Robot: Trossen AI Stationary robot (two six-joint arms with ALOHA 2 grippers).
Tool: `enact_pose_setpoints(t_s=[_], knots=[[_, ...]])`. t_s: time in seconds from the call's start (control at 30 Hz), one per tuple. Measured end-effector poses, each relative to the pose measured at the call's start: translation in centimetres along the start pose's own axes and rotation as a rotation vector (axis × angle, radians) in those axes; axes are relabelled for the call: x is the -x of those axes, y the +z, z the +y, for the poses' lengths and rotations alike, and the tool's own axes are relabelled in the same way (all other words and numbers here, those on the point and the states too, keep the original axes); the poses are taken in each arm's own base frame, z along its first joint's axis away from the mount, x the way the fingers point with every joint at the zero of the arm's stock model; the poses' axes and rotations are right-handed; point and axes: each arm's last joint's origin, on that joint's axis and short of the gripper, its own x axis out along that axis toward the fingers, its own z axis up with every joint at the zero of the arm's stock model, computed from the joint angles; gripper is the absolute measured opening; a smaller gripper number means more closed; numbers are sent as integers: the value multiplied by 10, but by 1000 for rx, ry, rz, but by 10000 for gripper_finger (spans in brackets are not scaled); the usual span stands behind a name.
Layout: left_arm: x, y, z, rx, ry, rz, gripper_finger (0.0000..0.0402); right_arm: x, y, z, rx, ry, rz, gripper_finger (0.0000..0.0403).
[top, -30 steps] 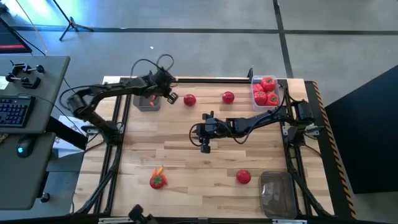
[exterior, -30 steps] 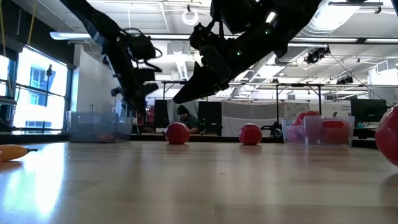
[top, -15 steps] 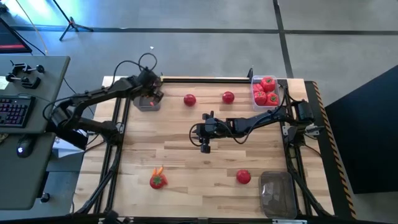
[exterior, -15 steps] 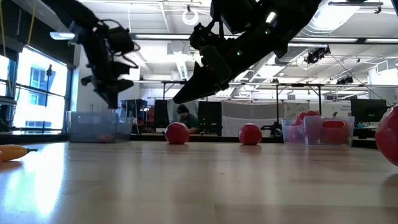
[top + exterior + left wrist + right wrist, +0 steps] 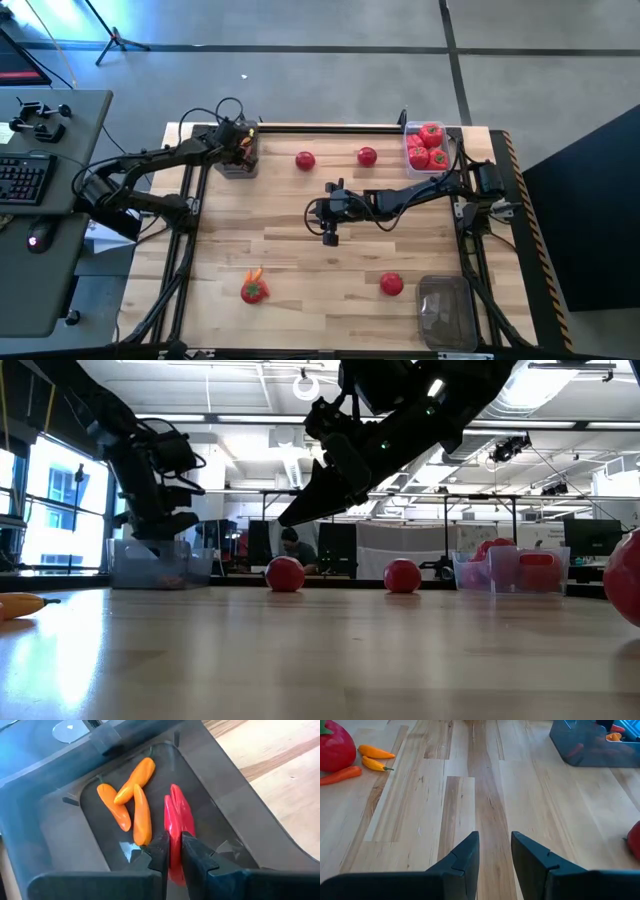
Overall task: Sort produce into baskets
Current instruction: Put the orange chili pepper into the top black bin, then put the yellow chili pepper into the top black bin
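My left gripper [image 5: 176, 854] [image 5: 240, 148] reaches down into the grey far-left basket [image 5: 237, 166] [image 5: 160, 565], shut on a long red pepper [image 5: 176, 815]. Three orange pepper-like pieces [image 5: 131, 802] lie on that basket's floor beside it. My right gripper [image 5: 495, 851] [image 5: 330, 236] hangs open above the table's middle with nothing between its fingers. Two tomatoes [image 5: 305, 160] [image 5: 367, 156] sit on the wood near the far edge. Another [image 5: 391, 285] lies near the front. My left gripper has the red pepper between its two fingers [image 5: 161, 851], on the part of its length nearer the wrist [image 5: 175, 842]. The fingers slant steeply down from the table's left and run along the pepper. The pepper's free end [image 5: 175, 790] points at the basket floor; whether it rests there I cannot tell.
A far-right basket [image 5: 428, 146] holds several tomatoes. Another grey basket [image 5: 445, 310] stands at the near right corner. A tomato with small orange pieces [image 5: 253, 288] lies near the front left. Bare wood runs across the middle of the table.
My left gripper has carried the red pepper toward the table's left edge, from beside the left tomato to over the far-left basket, and has sunk down into it. My right arm has kept still.
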Motion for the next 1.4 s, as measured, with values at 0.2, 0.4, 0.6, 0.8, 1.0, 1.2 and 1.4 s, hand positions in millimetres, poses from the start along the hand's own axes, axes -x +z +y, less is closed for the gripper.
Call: enact_pose_setpoints(t_s=[0.2,0.4,0.6,0.8,1.0,1.2,1.4], knots=[[1,0,-3,-31,-9,-3,78,0,0,0,-11,0,-1,101],[3,0,-8,-102,-19,-13,134,0,0,0,-11,0,-1,101],[21,2,-19,-215,-118,-97,139,3,3,2,-4,-6,-15,101],[52,2,-34,-298,-268,-226,113,20,17,13,99,20,-51,76],[75,-11,-54,-449,-410,-268,72,13,8,16,122,36,-32,8],[97,-20,-82,-614,-575,-293,18,15,-22,17,80,22,-199,2],[130,-33,-111,-794,-713,-336,4,22,-56,17,-44,34,-208,1]])
